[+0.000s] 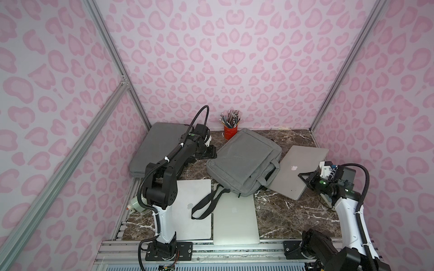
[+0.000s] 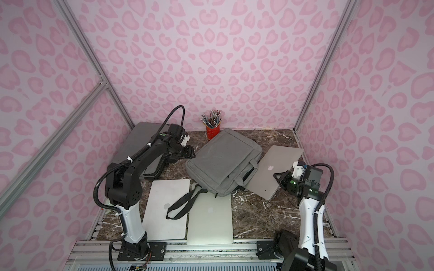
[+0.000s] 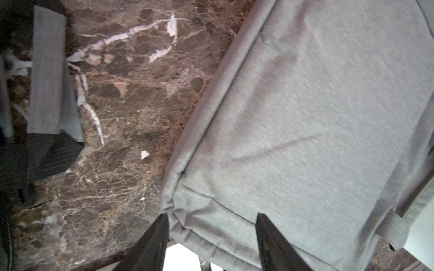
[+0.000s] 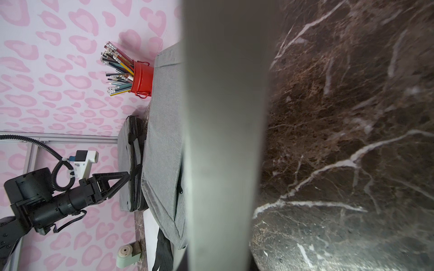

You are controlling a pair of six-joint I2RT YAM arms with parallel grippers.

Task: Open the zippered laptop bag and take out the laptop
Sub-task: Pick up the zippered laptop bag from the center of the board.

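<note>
Two sets of jaws flank the grey laptop bag (image 1: pixel 244 159) on the table (image 1: pixel 293 211): the left jaws stand apart and empty, straddling one corner of the bag, while the right jaws are closed on the edge of the silver laptop (image 1: pixel 298 169), whose opposite edge meets the bag's open side by the handles (image 1: pixel 270 169). Beyond both jaws, a red bucket (image 1: pixel 229 132) holds a bunch of pencils (image 1: pixel 231 118).
</note>
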